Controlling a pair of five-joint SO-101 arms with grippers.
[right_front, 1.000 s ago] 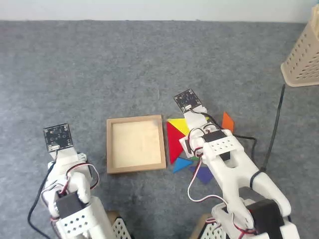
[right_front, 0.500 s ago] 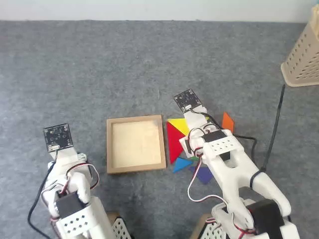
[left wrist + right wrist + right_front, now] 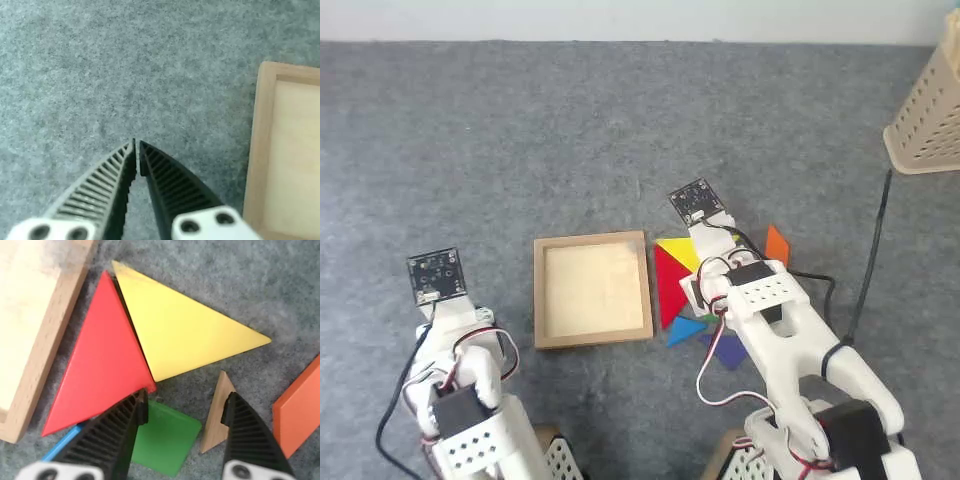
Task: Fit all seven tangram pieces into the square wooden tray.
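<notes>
The square wooden tray [image 3: 592, 288] lies empty between the two arms. To its right lie the red triangle [image 3: 667, 284], yellow triangle [image 3: 680, 249], blue piece [image 3: 684, 328], purple piece [image 3: 728, 349] and orange piece [image 3: 776, 243]. My right gripper [image 3: 186, 400] hangs open just above the pieces. One fingertip is over the red triangle's [image 3: 102, 360] corner, beside the green square [image 3: 165, 437]; the other is at the small wood-coloured triangle [image 3: 217, 412]. The yellow triangle [image 3: 180, 335] lies ahead of it. My left gripper [image 3: 135, 146] is shut over bare carpet, left of the tray's rim [image 3: 256, 145].
Grey carpet covers the table. A cream perforated basket [image 3: 930, 105] stands at the back right, and a black cable [image 3: 870, 255] runs down from it past the right arm. The orange piece [image 3: 300, 407] lies beyond the right gripper's outer finger.
</notes>
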